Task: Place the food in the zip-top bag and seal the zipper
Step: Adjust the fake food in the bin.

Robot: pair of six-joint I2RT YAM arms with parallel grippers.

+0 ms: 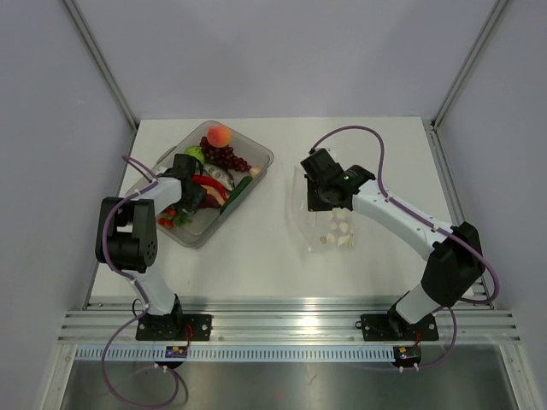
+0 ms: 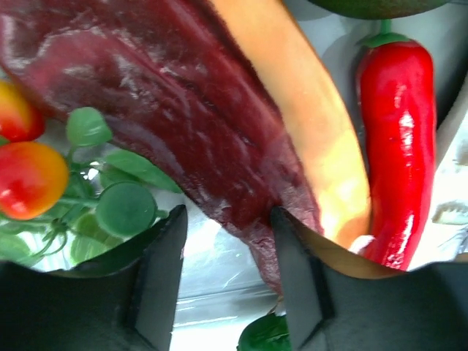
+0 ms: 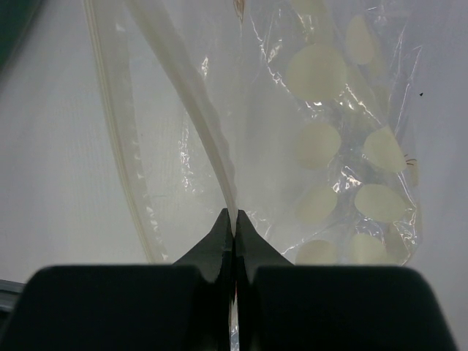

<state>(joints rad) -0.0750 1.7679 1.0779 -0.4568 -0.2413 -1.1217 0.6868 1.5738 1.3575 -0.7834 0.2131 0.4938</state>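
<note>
Top external view: a clear grey tray sits on the left of the white table, holding the food: a peach at the far end, dark-red grapes beside it, and a cucumber along the right wall. The left gripper is down among these items. The right gripper is at the far edge of the zip-top bag, which it holds up by the mouth well apart from the tray (no food is in it).

Left wrist view: the left gripper is partly open, with nothing clamped. The pointed end of a sweet potato wedge with dark-red skin and orange flesh reaches between the fingers, close against the right one. A red chili lies just beside the wedge.

Right wrist view: the right gripper is pressed fully together, pinching one zipper strip at the bag's mouth. The spotted pouch spreads out to the right.
</note>
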